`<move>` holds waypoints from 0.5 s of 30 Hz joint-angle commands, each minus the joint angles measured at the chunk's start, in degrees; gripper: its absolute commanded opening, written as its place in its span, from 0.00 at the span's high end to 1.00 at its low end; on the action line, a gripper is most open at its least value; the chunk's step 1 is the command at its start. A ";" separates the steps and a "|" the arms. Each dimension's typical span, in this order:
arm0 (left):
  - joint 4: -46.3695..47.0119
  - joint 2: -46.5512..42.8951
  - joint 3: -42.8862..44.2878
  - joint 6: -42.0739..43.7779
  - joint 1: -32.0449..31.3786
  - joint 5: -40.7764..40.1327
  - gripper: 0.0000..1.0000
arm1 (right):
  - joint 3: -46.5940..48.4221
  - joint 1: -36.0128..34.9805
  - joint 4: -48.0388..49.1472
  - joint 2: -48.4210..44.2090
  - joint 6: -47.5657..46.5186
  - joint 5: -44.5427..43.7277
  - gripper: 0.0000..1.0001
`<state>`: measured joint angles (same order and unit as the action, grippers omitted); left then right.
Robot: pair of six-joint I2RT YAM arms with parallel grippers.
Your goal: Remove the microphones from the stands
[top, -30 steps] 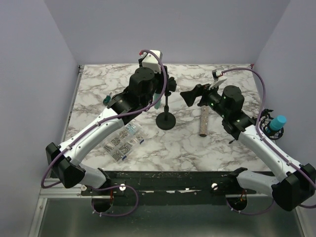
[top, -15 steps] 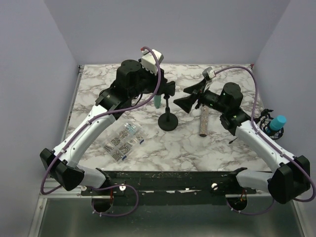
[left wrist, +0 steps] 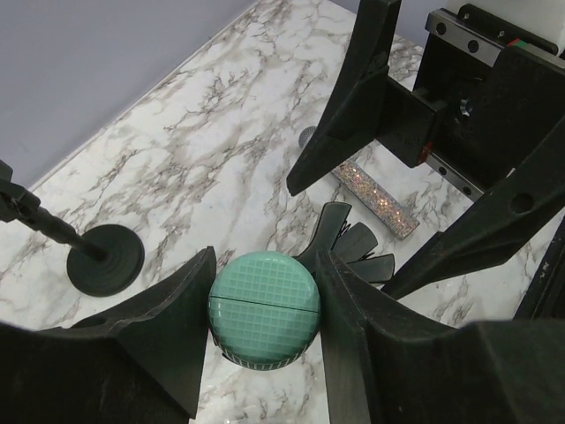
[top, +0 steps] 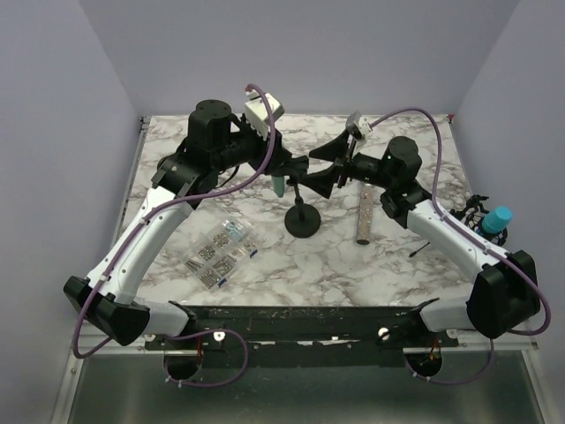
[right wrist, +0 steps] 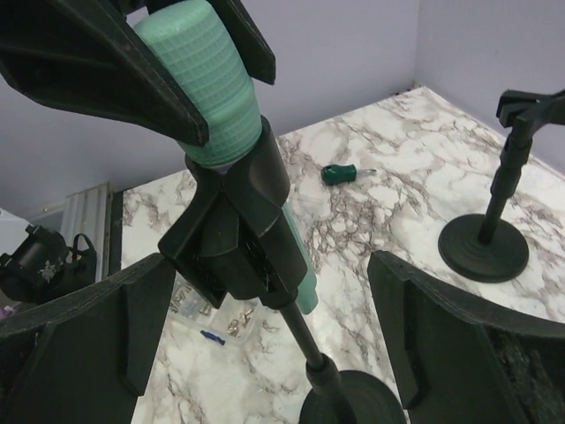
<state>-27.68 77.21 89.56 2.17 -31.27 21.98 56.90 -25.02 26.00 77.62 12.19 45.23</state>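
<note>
Left wrist view has the left hand (left wrist: 265, 296) clenched on the green head of the microphone (left wrist: 264, 307), whose body sits in the clip of the stand (right wrist: 238, 243). Either side of that clip the right hand (right wrist: 272, 265) is spread wide, touching nothing. It should probably pinch the pole just below the clip first. Then the left can draw the microphone straight out along its axis.

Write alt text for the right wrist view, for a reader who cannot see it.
A teal microphone sits in the black clip of a stand, its head pinched by the left gripper. The open right gripper flanks the stand's pole below. Behind, on the marble table, are a green screwdriver and a second stand.
</note>
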 commanded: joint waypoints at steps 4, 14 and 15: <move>-1.09 -2.96 -2.11 -2.12 1.03 4.39 1.00 | 3.27 -4.48 0.67 1.50 -4.87 -0.86 0.02; 0.67 -2.54 -2.75 -4.23 2.65 6.28 1.00 | 3.35 -8.03 0.53 2.73 -8.41 -7.99 0.23; 0.86 -2.59 -2.93 -4.43 2.86 6.39 1.00 | 3.07 -7.99 0.86 2.75 -8.55 -8.41 0.39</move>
<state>-27.09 75.50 87.61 0.54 -29.12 24.75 59.20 -32.84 25.85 79.90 5.32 40.29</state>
